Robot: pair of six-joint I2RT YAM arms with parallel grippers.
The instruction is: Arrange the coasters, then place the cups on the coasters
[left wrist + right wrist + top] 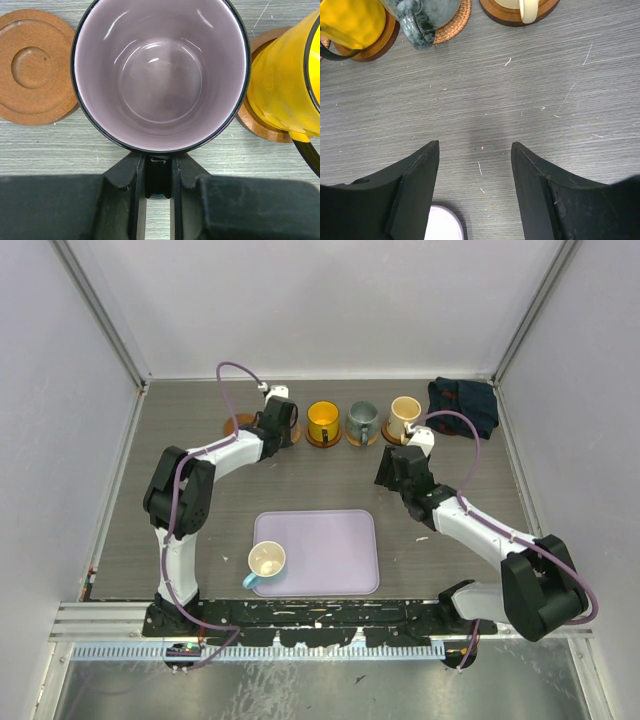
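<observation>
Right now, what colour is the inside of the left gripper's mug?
The mug is pale lavender inside, dark-rimmed; left wrist view shows it best.

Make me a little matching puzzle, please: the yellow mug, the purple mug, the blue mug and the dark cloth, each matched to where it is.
1. yellow mug
2. purple mug
3. blue mug
4. dark cloth

A. at the lavender tray's near left corner
B. on a coaster beside the teal mug
C. far right, past the cream mug
D. held by the left gripper

Pairs: 1-B, 2-D, 3-A, 4-C.
</observation>
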